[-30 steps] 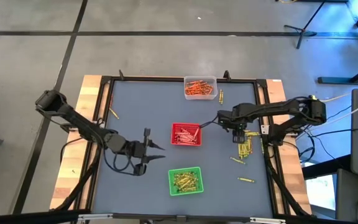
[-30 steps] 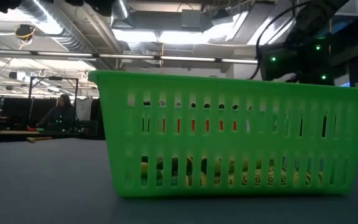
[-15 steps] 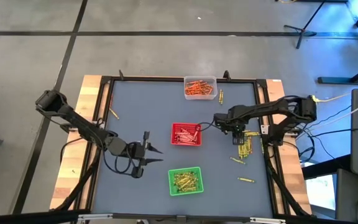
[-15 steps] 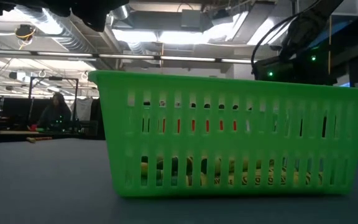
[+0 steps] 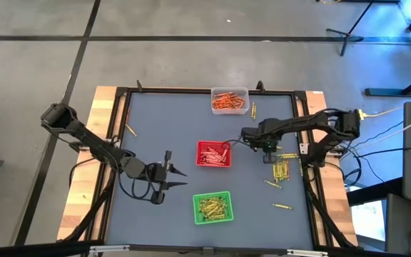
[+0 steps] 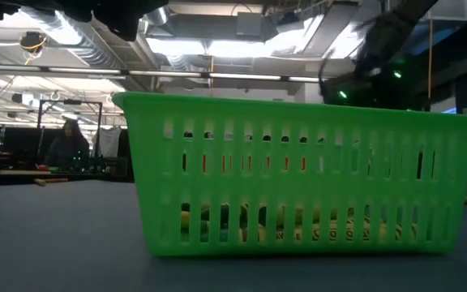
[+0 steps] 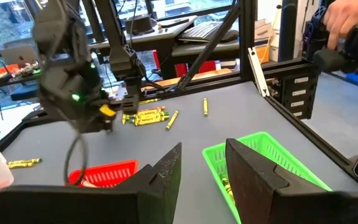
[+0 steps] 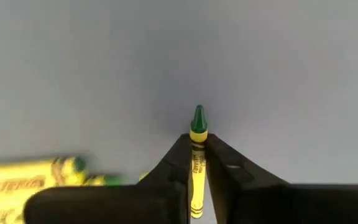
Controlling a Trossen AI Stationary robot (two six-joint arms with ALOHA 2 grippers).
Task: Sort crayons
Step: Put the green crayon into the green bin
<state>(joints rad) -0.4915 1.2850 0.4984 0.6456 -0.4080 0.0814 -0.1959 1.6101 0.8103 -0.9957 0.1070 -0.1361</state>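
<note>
Since a second ago, the right gripper point(image 8: 196, 163) has shifted toward the table's middle and clamped one crayon point(image 8: 196, 155), yellow-wrapped with a green tip poking past its fingertips. More crayons point(image 5: 282, 170) lie near the right edge. Three trays: red point(image 5: 213, 154), green point(image 5: 213, 207), clear point(image 5: 230, 101). Left of the red and green trays the left gripper point(image 5: 179, 176) hangs slightly parted, empty.
</note>
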